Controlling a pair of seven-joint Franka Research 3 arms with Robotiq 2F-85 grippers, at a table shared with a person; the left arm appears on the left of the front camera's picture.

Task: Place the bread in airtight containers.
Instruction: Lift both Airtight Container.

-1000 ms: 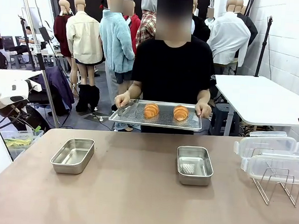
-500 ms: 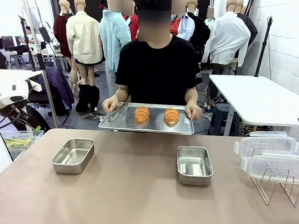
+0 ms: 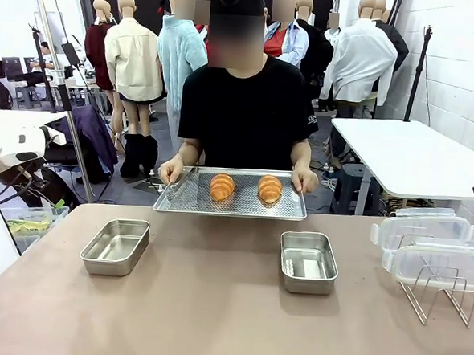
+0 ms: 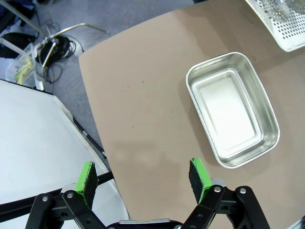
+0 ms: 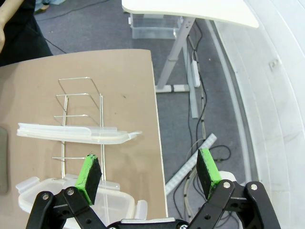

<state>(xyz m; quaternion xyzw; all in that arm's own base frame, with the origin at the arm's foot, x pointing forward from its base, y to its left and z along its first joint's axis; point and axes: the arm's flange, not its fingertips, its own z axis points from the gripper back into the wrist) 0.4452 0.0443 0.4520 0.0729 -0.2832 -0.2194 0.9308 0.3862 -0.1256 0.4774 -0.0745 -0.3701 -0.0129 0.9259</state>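
Note:
Two golden-brown ridged rolls of bread point(image 3: 222, 186) point(image 3: 269, 187) lie on a perforated steel tray point(image 3: 179, 198) that a person holds in both hands at the table's far edge. Two steel airtight containers sit bare on the brown table, one at the left point(image 3: 116, 246) point(image 4: 232, 109) and one right of centre point(image 3: 307, 261). My left gripper point(image 4: 144, 176) hangs open above the table's left edge, short of the left container. My right gripper point(image 5: 149, 171) is open above the table's right edge, over the lids.
Translucent plastic lids point(image 3: 430, 246) point(image 5: 76, 133) rest on a wire rack point(image 3: 439, 296) point(image 5: 78, 102) at the table's right side. A white table point(image 3: 411, 156) stands beyond on the right. A corner of the tray point(image 4: 281, 21) shows in the left wrist view.
The person has carried the tray with the bread to the left and lower, closer to the table's far edge. Both grippers stay open and still.

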